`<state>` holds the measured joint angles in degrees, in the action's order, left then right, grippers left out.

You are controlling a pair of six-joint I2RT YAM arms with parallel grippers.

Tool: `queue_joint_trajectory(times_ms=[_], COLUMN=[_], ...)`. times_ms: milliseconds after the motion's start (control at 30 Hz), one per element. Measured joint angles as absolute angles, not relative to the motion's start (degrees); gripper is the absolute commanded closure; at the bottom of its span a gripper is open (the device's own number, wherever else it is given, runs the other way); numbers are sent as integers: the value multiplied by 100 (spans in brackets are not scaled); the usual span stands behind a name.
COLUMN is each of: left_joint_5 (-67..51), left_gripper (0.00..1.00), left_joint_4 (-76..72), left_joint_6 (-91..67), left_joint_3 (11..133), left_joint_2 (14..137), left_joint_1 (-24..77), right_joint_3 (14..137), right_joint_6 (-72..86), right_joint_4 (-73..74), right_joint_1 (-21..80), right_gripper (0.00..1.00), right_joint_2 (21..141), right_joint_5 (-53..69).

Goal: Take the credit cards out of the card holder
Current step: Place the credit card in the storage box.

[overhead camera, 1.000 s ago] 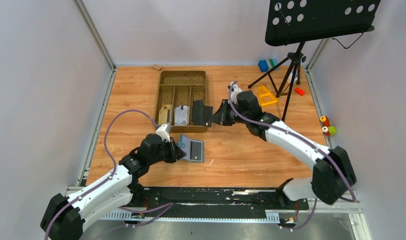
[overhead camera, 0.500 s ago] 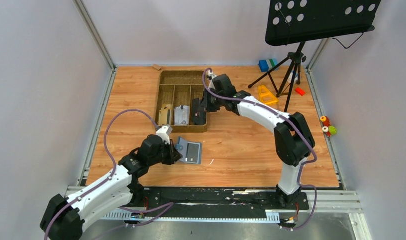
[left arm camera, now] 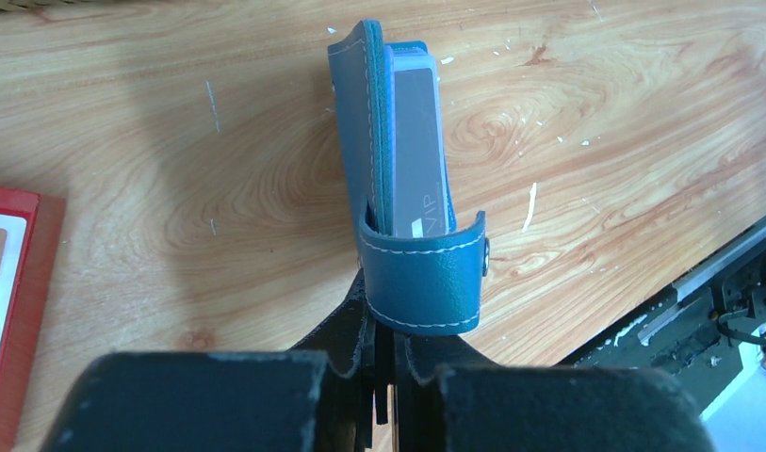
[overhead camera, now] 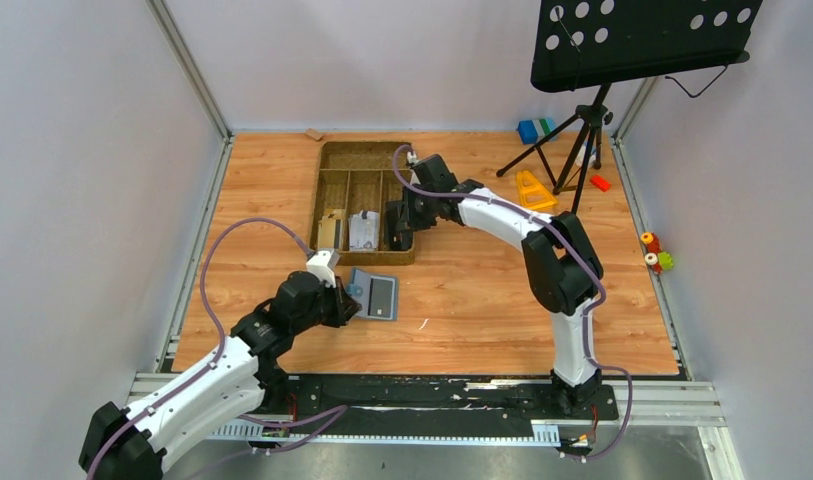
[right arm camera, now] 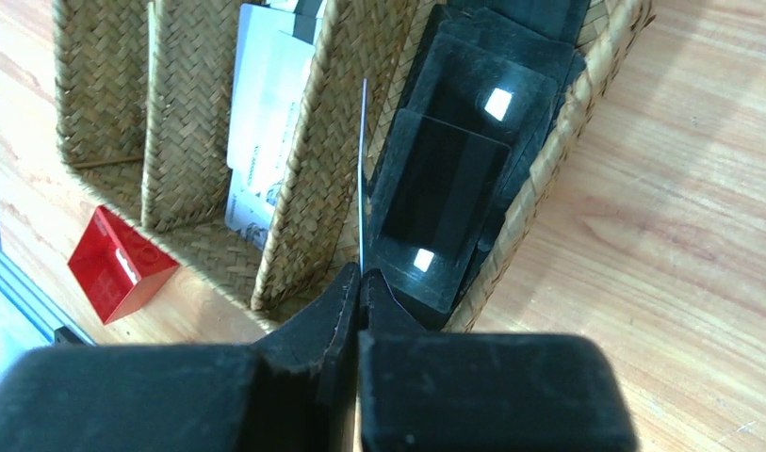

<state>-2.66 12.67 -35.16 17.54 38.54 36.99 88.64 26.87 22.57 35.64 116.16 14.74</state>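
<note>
The slate-blue card holder (overhead camera: 374,297) is held open above the table in front of the tray, a grey card (left arm camera: 416,141) in its pocket under a blue strap (left arm camera: 421,273). My left gripper (left arm camera: 386,311) is shut on the card holder's near edge; it also shows in the top view (overhead camera: 344,300). My right gripper (right arm camera: 360,282) is shut on a thin credit card (right arm camera: 362,169), seen edge-on, over the woven tray's right compartment (right arm camera: 567,104). Several dark cards (right arm camera: 445,188) lie in that compartment. A white card (right arm camera: 266,104) lies in the middle compartment and a tan card (overhead camera: 330,230) in the left one.
The brown divided tray (overhead camera: 332,160) stands at the back centre. A red block (right arm camera: 115,264) lies by its near left corner and also shows in the left wrist view (left arm camera: 7,282). A music-stand tripod (overhead camera: 582,130), a yellow piece (overhead camera: 529,190) and a blue-and-green block (overhead camera: 534,130) are at the back right.
My right gripper has lowered the card over the tray's right compartment. The left gripper and card holder have shifted slightly left.
</note>
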Motion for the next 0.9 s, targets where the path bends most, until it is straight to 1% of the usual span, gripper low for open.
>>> queue_joint_trajectory(times_ms=[200, 300, 367, 467, 567, 633, 900], left_joint_5=[-248, -250, -252, -259, -274, -259, -141], left_gripper=[100, 100, 100, 100, 100, 100, 100], left_joint_4=[1306, 1306, 1306, 1306, 1304, 1310, 1323], left_joint_6=[-3439, -3422, -3411, -3402, -3395, -3413, -3680], left_joint_3=[1754, 1754, 1752, 1752, 1739, 1710, 1643], left_joint_2=[3815, 3815, 3813, 3802, 3726, 3642, 3312], left_joint_1=[3699, 3699, 3699, 3699, 3699, 3699, 3697], right_joint_3=[9124, 9129, 9067, 8842, 8543, 8309, 6569], right_joint_6=[2685, 2652, 2613, 2534, 2436, 2366, 2220], right_joint_4=[2421, 2434, 2357, 2252, 2244, 2117, 1485], right_joint_1=[3544, 3544, 3542, 3544, 3516, 3503, 3409], right_gripper=[79, 66, 61, 59, 59, 57, 56], right_joint_2=[11876, 11878, 11837, 11572, 11032, 10648, 8713], right_joint_5=[1262, 1181, 1142, 1092, 1015, 976, 836])
